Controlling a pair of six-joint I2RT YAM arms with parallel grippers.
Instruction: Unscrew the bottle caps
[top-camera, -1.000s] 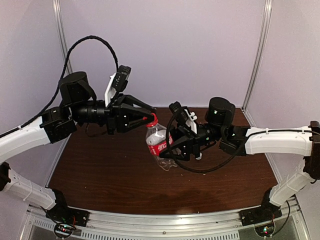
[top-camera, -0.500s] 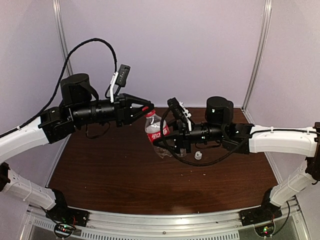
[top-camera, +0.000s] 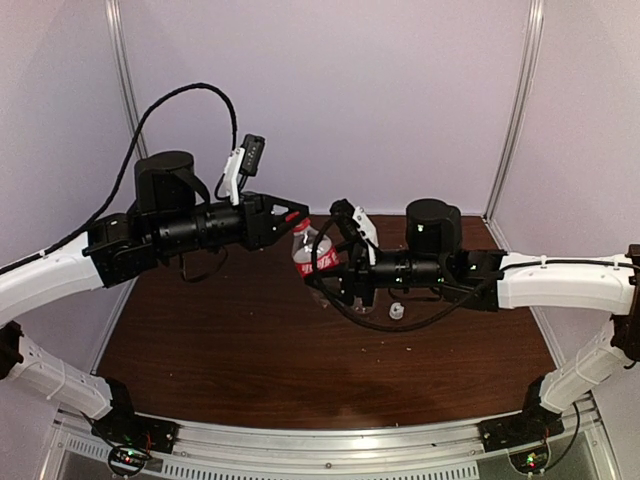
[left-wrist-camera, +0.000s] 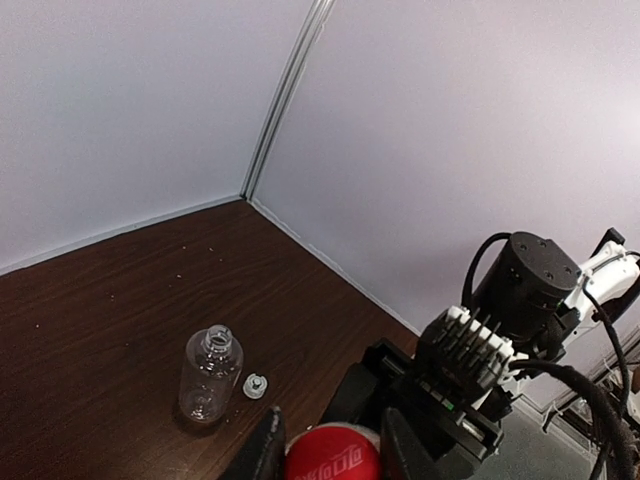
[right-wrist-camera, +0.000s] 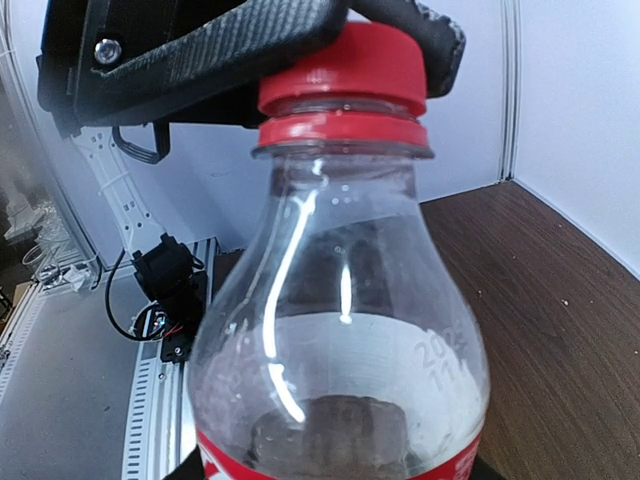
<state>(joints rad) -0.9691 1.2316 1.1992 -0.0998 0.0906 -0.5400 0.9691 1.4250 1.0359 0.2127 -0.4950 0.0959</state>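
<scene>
Pinching the red cap (right-wrist-camera: 345, 75) between the left jaws, pressed in tight on its two sides. Clamping the small bottle (right-wrist-camera: 340, 330) low on its body with the right jaws, part closed around the clear plastic near the red label (right-wrist-camera: 225, 455). Holding that bottle in the air above the tabletop (top-camera: 230, 340), toward the back, with the red cap seated on its neck. Pointing neck up, long axis near upright but leaning top-first toward the left arm (top-camera: 190, 225). Counting two bottles: the held one, plus a larger clear bottle (left-wrist-camera: 210, 372) standing upright on the tabletop with its mouth open. Counting two caps: the red one in the grip, and a white cap (left-wrist-camera: 255, 385) lying on the tabletop just beside the larger clear bottle; touching it or not, cannot tell
</scene>
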